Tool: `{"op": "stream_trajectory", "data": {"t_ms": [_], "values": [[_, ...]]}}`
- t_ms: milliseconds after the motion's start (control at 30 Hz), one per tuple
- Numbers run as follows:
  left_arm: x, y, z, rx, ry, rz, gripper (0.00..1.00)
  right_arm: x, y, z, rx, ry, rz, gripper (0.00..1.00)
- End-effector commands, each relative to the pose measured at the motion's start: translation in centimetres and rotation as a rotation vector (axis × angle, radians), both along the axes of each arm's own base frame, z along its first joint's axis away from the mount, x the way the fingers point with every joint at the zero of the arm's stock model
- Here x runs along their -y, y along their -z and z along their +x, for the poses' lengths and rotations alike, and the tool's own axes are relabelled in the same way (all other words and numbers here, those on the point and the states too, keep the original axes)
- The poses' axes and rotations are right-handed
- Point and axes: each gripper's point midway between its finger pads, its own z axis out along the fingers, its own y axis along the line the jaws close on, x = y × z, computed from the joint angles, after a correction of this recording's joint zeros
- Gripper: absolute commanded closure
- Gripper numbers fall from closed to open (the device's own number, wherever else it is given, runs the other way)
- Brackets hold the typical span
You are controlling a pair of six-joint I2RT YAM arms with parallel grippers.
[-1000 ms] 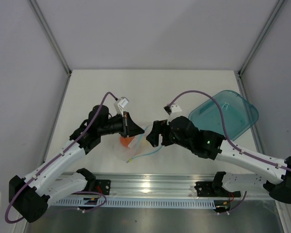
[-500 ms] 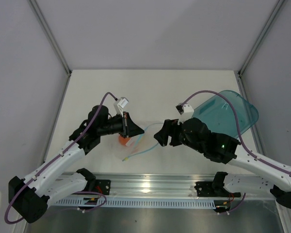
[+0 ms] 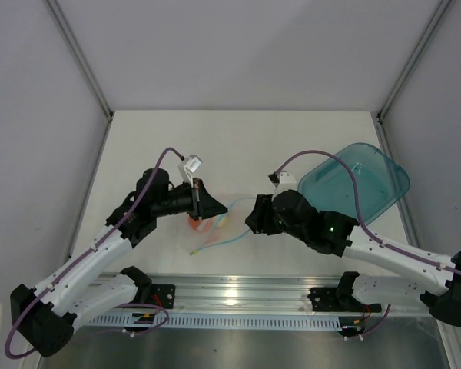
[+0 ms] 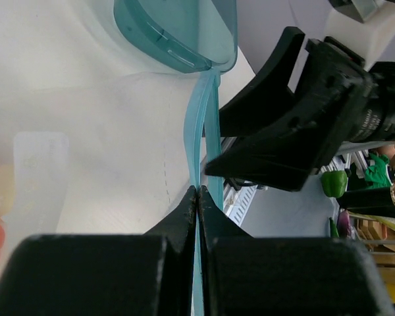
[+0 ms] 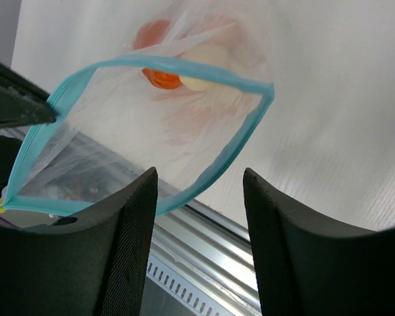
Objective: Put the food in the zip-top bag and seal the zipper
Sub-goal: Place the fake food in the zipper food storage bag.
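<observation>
- From above, we see the left gripper (image 3: 208, 206) at the left side of the bag (image 3: 219, 229), which sits between the two arms. An orange lump (image 3: 197, 224) shows through the plastic just under that gripper. The zipper (image 3: 224, 242) runs as a teal line along the bag's near edge.
- The right gripper (image 3: 253, 219) has backed off. A second ago it sat almost nose to nose with the left one over the bag's mouth, and now it hangs near the right end of the zipper. The teal bin lies behind it, well apart from the bag.
- From the left wrist, we see the fingers pressed together with the teal strip pinched between them. Just beyond the tips, the strip splits into two lips.
- From the right wrist, we see its fingers spread wide and holding nothing. The mouth gapes as a teal loop. Inside the bag, as far as we can tell, the orange lump and a cream ball (image 5: 204, 80) lie touching.
- We judge that the food is loaded and the retreat ends that step. Sealing is all that remains: the right gripper has to close on the strip and run along it while the left one anchors it.
</observation>
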Motion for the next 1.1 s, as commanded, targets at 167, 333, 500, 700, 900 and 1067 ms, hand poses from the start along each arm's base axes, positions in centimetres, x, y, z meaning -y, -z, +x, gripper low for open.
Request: {"op": "stream_trajectory", "data": {"t_ms": [167,333,500,700,900,1067], "values": [[0.3,-1.2,-1.6,0.018,0.043,-0.027,1.00,-1.0,-2.1,3.4,0.050,0.054,0.099,0.69],[0.4,-0.9,-1.8,0.012,0.049,-0.018,0.99,-0.9,-2.5,4.9,0.050,0.048,0.102,0.79],[0.9,-1.7,-2.5,0.027,0.071,-0.018,0.99,-0.7,-3.6,5.3,0.047,0.057,0.123,1.00],[-0.9,-2.7,-2.1,0.089,-0.032,0.022,0.52,0.5,-3.6,4.3,0.005,0.096,0.156,1.00],[-4.1,-5.3,-2.3,0.288,-0.166,-0.021,0.01,2.1,-2.3,3.8,-0.066,0.222,0.219,1.00],[-6.2,-5.3,-3.1,0.427,-0.224,-0.046,0.00,3.2,-2.6,4.3,-0.099,0.343,0.261,1.00]]}}
